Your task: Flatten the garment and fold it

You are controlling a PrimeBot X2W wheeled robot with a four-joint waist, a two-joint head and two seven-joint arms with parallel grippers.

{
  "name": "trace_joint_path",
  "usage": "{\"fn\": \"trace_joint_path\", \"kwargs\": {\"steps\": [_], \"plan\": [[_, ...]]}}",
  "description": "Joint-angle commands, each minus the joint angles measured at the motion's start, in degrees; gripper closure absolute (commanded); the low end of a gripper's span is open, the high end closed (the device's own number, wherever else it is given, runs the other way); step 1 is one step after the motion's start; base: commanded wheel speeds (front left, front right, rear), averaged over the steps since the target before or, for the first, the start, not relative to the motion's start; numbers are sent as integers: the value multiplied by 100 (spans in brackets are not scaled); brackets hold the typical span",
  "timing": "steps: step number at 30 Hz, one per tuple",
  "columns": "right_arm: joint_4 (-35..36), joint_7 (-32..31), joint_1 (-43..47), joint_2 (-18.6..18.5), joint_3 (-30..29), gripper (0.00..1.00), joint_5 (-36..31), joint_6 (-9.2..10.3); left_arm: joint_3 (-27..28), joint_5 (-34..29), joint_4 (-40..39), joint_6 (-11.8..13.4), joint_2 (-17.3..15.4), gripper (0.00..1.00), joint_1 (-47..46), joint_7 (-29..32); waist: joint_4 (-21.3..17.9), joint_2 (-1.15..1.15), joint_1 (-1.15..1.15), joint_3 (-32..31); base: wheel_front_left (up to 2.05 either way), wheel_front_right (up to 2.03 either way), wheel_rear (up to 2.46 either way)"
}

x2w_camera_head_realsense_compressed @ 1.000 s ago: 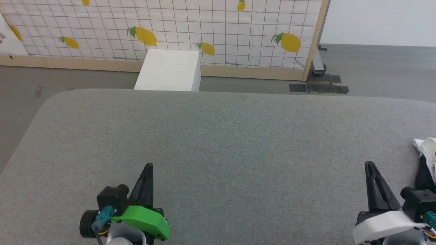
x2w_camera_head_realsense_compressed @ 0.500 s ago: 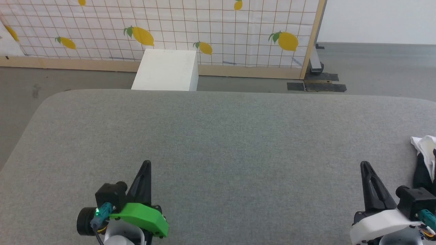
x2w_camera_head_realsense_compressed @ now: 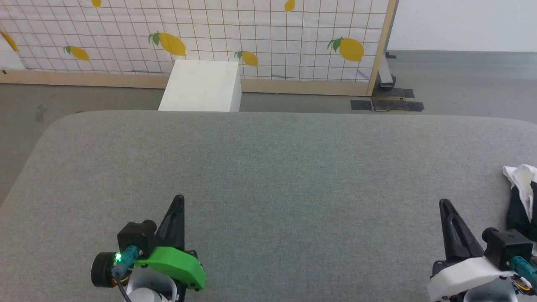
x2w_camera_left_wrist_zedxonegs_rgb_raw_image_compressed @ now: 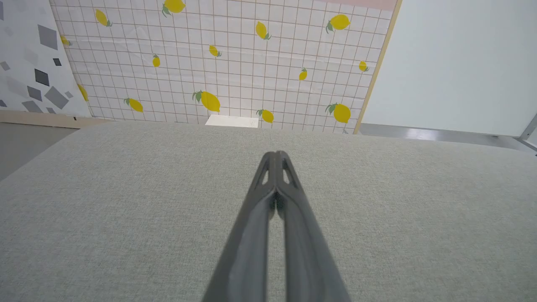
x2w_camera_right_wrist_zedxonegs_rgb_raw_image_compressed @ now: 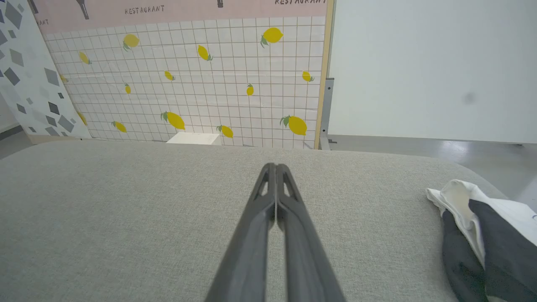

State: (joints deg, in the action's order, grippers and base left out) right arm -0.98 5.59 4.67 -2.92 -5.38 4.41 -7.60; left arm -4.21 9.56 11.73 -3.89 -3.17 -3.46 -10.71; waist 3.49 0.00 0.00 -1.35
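Garment [x2w_camera_head_realsense_compressed: 520, 180] lies bunched at the bench's [x2w_camera_head_realsense_compressed: 268, 167] right edge, just beside the right gripper [x2w_camera_head_realsense_compressed: 444, 205]. Left gripper [x2w_camera_head_realsense_compressed: 179, 200] is near the front edge. Each gripper's fingers are pressed together, holding nothing.

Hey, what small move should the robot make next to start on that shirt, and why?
Probably open the right gripper and swing it right toward the garment. Both it and the left gripper are shut over bare table, holding nothing, and the garment lies crumpled at the table's right edge, nearest the right gripper, so it needs grasping before flattening.
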Motion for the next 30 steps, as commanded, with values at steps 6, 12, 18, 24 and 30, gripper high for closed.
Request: {"fn": "trace_joint_path", "kwargs": {"steps": [6, 12, 18, 24, 30], "plan": [[26, -49, -131, 1, 56, 100, -65, 4, 53, -101, -120, 73, 10, 100, 107, 84, -24, 0, 0, 10, 0, 0, 0], [32, -92, -159, 1, 96, 100, -96, 4, 84, -172, -208, 99, 12, 100, 127, 166, -51, 0, 0, 20, 0, 0, 0], [37, -128, -183, 2, 130, 100, -123, 5, 110, -232, -282, 121, 13, 100, 144, 235, -74, 0, 0, 29, 0, 0, 0], [42, -163, -206, 2, 164, 100, -149, 5, 135, -292, -356, 144, 15, 100, 161, 304, -97, 0, 0, 38, 0, 0, 0], [47, -199, -230, 2, 198, 100, -175, 6, 161, -352, -430, 166, 16, 100, 178, 374, -120, 0, 0, 47, 0, 0, 0]]}}
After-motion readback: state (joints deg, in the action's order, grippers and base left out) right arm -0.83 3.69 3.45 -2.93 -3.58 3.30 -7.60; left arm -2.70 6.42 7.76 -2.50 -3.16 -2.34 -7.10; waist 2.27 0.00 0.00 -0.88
